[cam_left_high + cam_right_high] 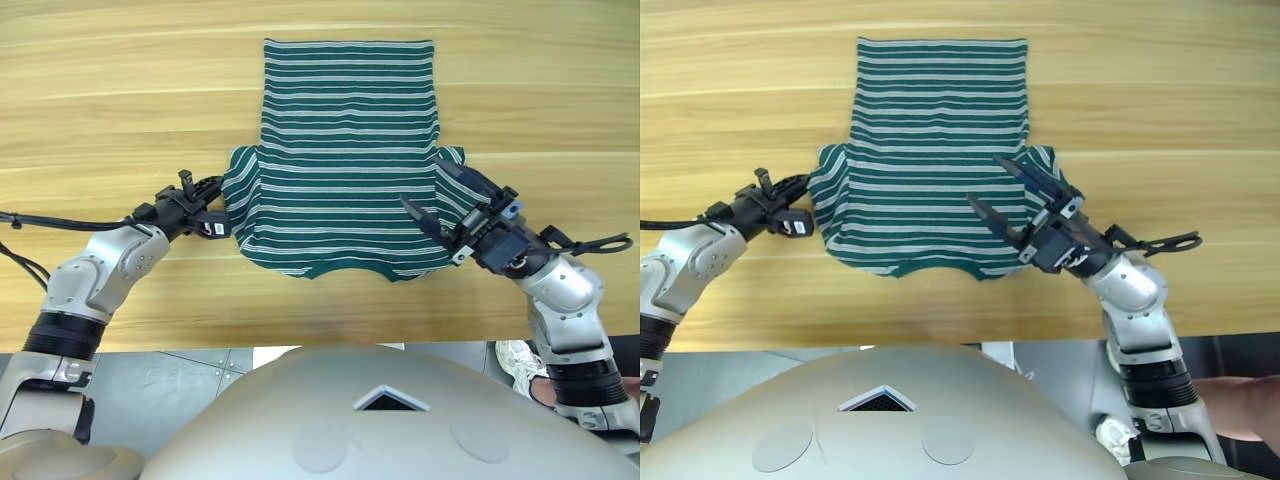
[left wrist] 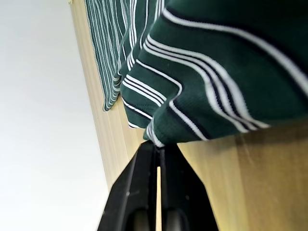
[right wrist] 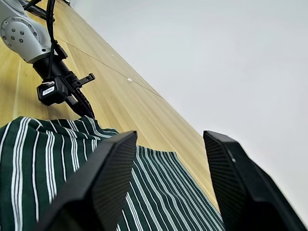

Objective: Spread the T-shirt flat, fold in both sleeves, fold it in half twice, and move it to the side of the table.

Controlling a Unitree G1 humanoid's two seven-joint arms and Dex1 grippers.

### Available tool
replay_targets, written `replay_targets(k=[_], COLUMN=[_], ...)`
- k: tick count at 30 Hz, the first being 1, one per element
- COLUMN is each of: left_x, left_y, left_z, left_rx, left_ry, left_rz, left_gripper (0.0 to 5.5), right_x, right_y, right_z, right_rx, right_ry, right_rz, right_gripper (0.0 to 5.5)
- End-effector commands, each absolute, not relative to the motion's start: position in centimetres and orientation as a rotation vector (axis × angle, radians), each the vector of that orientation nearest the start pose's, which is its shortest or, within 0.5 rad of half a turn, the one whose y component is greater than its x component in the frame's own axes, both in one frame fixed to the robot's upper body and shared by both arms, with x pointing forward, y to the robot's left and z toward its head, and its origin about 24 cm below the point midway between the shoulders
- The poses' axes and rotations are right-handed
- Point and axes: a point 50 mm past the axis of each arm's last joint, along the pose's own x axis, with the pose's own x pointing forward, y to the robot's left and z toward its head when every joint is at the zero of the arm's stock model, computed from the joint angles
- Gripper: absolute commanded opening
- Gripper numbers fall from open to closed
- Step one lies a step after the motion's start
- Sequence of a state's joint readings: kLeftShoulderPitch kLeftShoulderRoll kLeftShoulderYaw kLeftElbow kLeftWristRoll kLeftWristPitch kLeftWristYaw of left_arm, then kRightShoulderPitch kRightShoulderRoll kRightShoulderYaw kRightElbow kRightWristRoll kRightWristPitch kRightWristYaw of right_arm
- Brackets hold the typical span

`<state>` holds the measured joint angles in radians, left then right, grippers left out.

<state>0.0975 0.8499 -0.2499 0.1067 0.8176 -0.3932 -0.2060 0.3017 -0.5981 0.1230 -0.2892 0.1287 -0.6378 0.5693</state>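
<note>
On a pale wooden table (image 1: 120, 100), as the left eye view has it, a green striped T-shirt (image 1: 345, 150) lies flat. Its long axis runs away from the robot, hem far and neckline at the near edge. The left gripper (image 1: 222, 216) meets the shirt's left sleeve edge, low on the wood. The right gripper (image 1: 424, 184) hovers with fingers spread over the right shoulder, so the cloth lies inward from each arm. Grey floor tiles (image 1: 200, 365) show past the table's near edge.

From the left wrist, the dark fingers (image 2: 134, 192) are pinched together on a fold of striped cloth, bare wood beside it.

From the right wrist, two fingers (image 3: 106, 178) stand well apart above the stripes, holding nothing, with a blank pale wall (image 3: 216, 48) behind.

Folding the sleeve likely means carrying the pinched edge toward the shirt's centreline.
</note>
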Motion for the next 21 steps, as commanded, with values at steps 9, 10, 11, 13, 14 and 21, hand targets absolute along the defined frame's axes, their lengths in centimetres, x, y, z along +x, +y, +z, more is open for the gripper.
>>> replay_targets(k=[9, 10, 11, 13, 14, 21], left_x=[19.4, 19.7, 19.9, 20.1, 20.2, 20.8], left_y=[22.3, 22.3, 22.2, 22.0, 21.9, 21.4], left_z=[1.1, 1.3, 1.6, 2.0, 2.1, 3.1], left_rx=[1.382, 1.368, 1.356, 1.346, 1.348, 1.344], left_ry=[0.021, 0.005, -0.014, -0.042, -0.053, -0.131], left_rz=[-0.777, -0.745, -0.72, -0.692, -0.683, -0.625], left_gripper=[0.01, 0.01, 0.01, 0.01, 0.01, 0.01], right_x=[16.9, 16.9, 17.0, 17.0, 17.0, 17.0], right_y=[-17.4, -17.4, -17.5, -17.4, -17.4, -17.3], right_z=[9.4, 9.3, 9.2, 9.1, 9.1, 9.0], right_rx=[-0.52, -0.52, -0.521, -0.522, -0.522, -0.524], right_ry=[-0.446, -0.442, -0.44, -0.438, -0.437, -0.432], right_rz=[0.866, 0.865, 0.864, 0.865, 0.866, 0.877], right_gripper=[2.57, 2.57, 2.57, 2.57, 2.57, 2.57])
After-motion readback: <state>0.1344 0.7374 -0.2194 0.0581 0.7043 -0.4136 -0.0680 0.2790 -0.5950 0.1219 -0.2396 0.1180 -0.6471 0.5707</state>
